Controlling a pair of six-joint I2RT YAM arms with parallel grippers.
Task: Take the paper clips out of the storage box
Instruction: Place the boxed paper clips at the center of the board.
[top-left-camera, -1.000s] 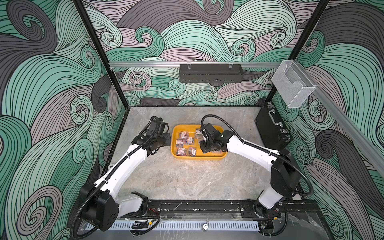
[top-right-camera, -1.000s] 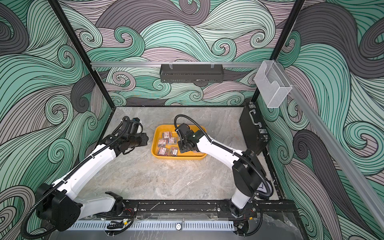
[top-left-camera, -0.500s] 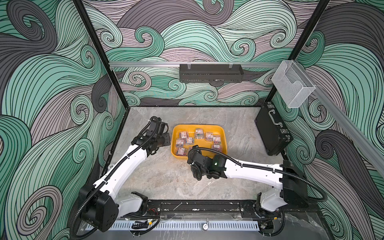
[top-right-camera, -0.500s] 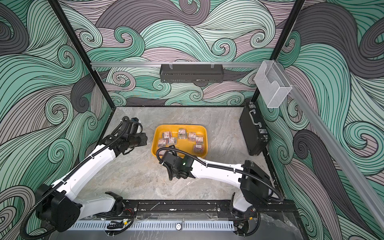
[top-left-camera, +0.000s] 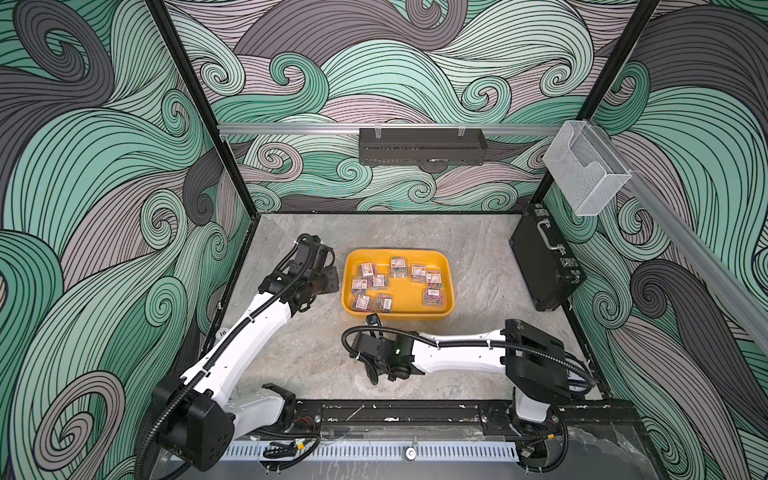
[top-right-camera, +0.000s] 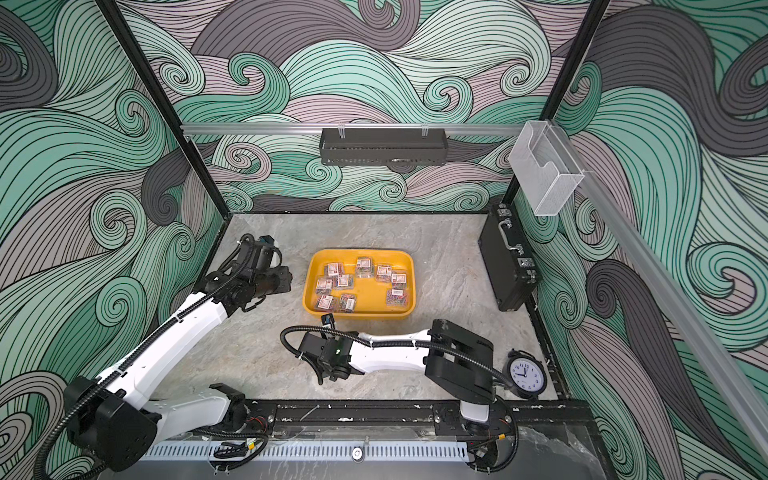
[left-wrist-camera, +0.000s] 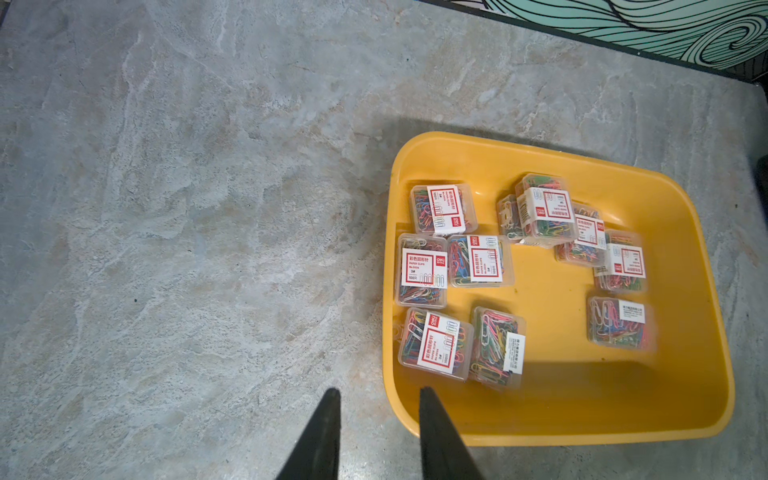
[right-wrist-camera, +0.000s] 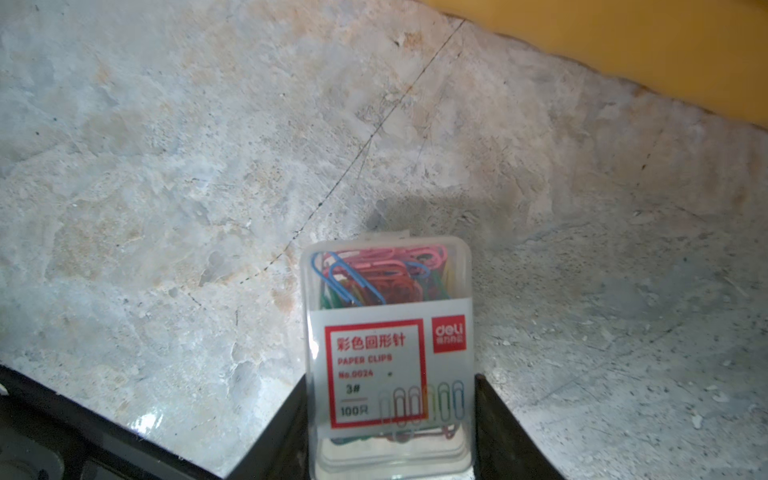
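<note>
The yellow storage box (top-left-camera: 397, 253) (top-right-camera: 360, 252) stands mid-table in both top views. Several clear boxes of paper clips (top-left-camera: 397, 266) (left-wrist-camera: 478, 259) lie inside it. My right gripper (right-wrist-camera: 390, 378) is shut on one more box of paper clips (right-wrist-camera: 388, 316), gripped by its sides and held low over the stone table. That spot is in front of the storage box (right-wrist-camera: 623, 50), where the right arm (top-left-camera: 457, 351) reaches leftward. The left gripper (left-wrist-camera: 378, 390) (top-left-camera: 332, 281) hovers at the tray's left side, open a little and with nothing in it. Both of its fingers are left of the rim (left-wrist-camera: 399, 399).
A black briefcase (top-left-camera: 544, 266) leans at the right wall. A clear bin (top-left-camera: 586, 170) hangs above it, and a black shelf (top-left-camera: 422, 145) is on the back rail. A small clock (top-right-camera: 525, 374) stands at front right. The black base rail (top-left-camera: 415, 411) runs along the front edge.
The right gripper has left the tray with a box of paper clips and swung to the table in front of it. The left arm has barely moved.
</note>
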